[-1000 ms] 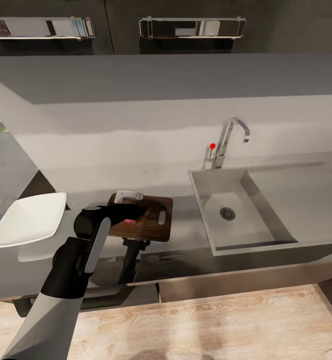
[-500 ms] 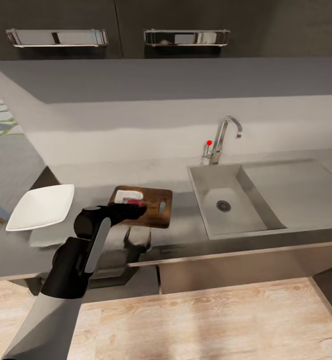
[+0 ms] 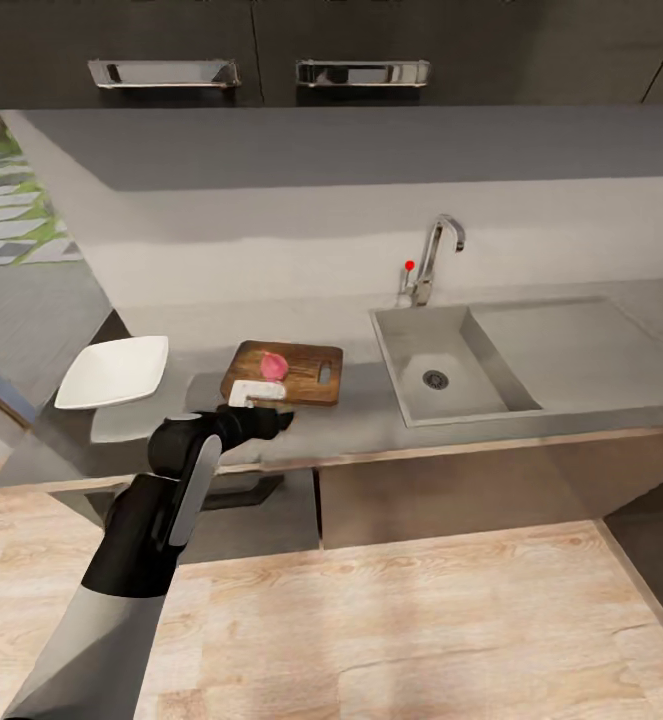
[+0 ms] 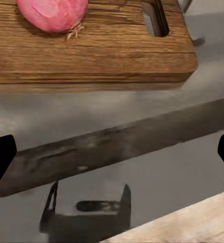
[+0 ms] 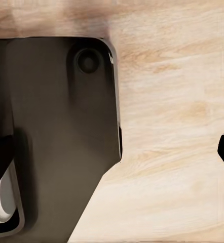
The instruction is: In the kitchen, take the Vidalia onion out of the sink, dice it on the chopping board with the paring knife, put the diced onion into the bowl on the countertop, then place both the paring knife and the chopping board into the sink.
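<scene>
Vidalia onion (image 4: 52, 13) on chopping board (image 4: 91, 50), beyond spread fingers (image 4: 0, 162)

A pale grey backsplash wall (image 3: 271, 240) is seen rising behind the worktop. Above it, dark upper cabinets (image 3: 471, 40) are hung, and two long shiny metal handles (image 3: 164, 72) (image 3: 362, 72) are fixed side by side along their lower edge. Dark lower cabinet fronts (image 3: 451, 495) are set beneath the worktop. A pale wood-grain floor (image 3: 421, 630) is laid in front of them, and it is also shown in the right wrist view (image 5: 173, 126). A patterned green and grey patch (image 3: 1, 190) is visible at the far left, too blurred to be identified.
</scene>
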### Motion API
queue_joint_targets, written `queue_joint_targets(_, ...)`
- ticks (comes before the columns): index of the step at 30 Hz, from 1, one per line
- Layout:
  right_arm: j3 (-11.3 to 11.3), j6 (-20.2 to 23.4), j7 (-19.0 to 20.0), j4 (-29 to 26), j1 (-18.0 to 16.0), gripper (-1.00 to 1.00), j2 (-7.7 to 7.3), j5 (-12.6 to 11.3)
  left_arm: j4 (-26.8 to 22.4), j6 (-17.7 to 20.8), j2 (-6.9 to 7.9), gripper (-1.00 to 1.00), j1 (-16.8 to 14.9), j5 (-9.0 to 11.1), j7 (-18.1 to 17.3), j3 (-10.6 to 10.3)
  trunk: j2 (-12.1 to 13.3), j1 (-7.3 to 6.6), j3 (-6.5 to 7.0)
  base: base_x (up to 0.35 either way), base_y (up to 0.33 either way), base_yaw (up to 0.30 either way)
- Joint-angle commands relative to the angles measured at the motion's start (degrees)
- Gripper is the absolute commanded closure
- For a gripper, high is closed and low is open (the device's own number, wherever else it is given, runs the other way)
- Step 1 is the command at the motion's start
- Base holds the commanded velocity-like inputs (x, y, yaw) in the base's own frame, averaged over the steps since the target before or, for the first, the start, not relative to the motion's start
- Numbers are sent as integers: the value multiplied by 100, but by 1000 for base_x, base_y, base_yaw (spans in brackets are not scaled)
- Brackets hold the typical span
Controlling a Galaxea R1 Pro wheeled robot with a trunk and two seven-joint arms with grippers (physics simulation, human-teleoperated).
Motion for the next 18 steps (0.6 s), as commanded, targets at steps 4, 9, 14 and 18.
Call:
queue_joint_targets(4, -22, -3, -18, -12, 4, -100, 2, 41, -3, 26, 0, -100, -5, 30, 14, 1, -10, 0, -8, -346, 0, 0)
queue_joint_targets(9, -22, -3, -18, -10, 4, -100, 1, 41, 2, 24, 0, -100, -5, 30, 14, 0, -10, 0, -8, -346, 0, 0)
queue_joint_targets(14, -22, -3, -24, -7, 4, -100, 1, 41, 5, 23, 5, -100, -5, 32, 14, -7, -10, 0, -8, -346, 0, 0)
queue_joint_targets(18, -23, -3, -26, 6, 4, -100, 1, 41, -15, 20, 8, -100, 44, 34, 14, -8, -10, 0, -8, -345, 0, 0)
